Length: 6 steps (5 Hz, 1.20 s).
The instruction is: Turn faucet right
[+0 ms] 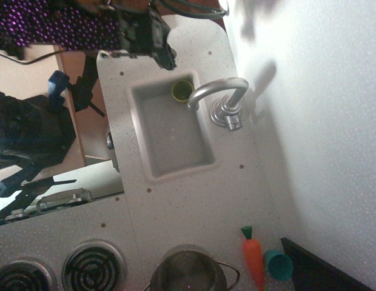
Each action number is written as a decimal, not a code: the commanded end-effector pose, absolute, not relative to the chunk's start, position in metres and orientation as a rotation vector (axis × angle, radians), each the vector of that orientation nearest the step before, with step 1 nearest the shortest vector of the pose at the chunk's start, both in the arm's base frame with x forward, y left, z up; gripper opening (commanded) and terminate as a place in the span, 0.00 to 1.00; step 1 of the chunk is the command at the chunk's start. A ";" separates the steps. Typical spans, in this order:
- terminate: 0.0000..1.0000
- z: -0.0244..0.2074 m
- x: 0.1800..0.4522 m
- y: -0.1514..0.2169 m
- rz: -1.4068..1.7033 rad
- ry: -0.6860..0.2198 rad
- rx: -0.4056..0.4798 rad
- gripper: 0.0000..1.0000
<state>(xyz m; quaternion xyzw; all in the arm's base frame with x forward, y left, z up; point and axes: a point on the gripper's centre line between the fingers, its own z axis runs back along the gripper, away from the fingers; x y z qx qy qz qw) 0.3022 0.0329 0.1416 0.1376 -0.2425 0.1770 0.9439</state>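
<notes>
The faucet (219, 91) is shiny silver with an arched tube spout. Its round base (227, 115) stands on the counter at the sink's right rim, and its spout tip hangs over the sink's top right corner. My gripper (166, 56) is black, at the top of the view over the counter beyond the sink's far rim. It is well left of and above the faucet, not touching it. Its fingers show only as a dark tip; I cannot tell whether they are open.
The grey sink (153, 173) holds a yellow-green cup (182, 91) in its top right corner. A steel pot (189, 270), stove burners (93, 265), a toy carrot (253, 256) and a teal cup (278, 265) lie along the bottom. A white wall stands to the right.
</notes>
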 end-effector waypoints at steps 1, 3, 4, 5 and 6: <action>0.00 0.128 0.316 0.022 0.310 -0.582 0.229 1.00; 0.00 0.140 0.318 0.003 0.214 -0.928 -0.036 1.00; 0.00 0.154 0.329 -0.004 0.225 -1.056 -0.324 1.00; 0.00 0.169 0.345 -0.023 0.207 -1.077 -0.379 1.00; 0.00 0.175 0.356 -0.034 0.192 -1.068 -0.417 1.00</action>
